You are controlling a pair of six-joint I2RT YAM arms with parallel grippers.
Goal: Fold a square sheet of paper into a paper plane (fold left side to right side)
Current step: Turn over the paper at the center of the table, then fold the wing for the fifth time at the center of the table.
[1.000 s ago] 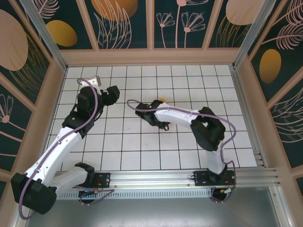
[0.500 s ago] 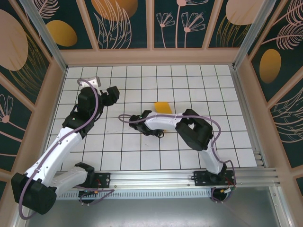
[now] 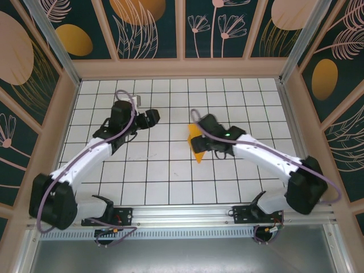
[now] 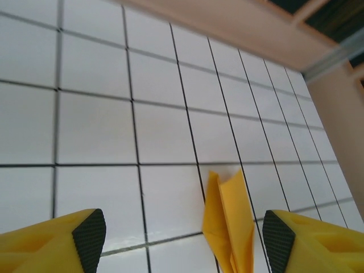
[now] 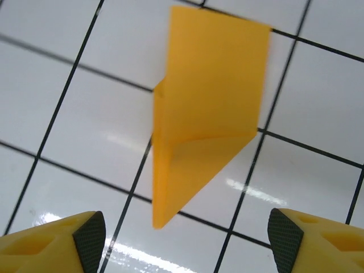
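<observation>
Left tool point(image 4: 183, 233), right tool point(image 5: 186, 233): jaws apart

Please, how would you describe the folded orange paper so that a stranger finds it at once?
Start from the white tiled table inside the flower-print walls. Near its middle, slightly right, lies the folded paper. It is orange-yellow and narrows to a point at the near end; the orange ovals are printed on the walls, not lying on the tiles.

No text, number, label or brand is readable anywhere, not even on the paper plane point(image 5: 205, 114).
</observation>
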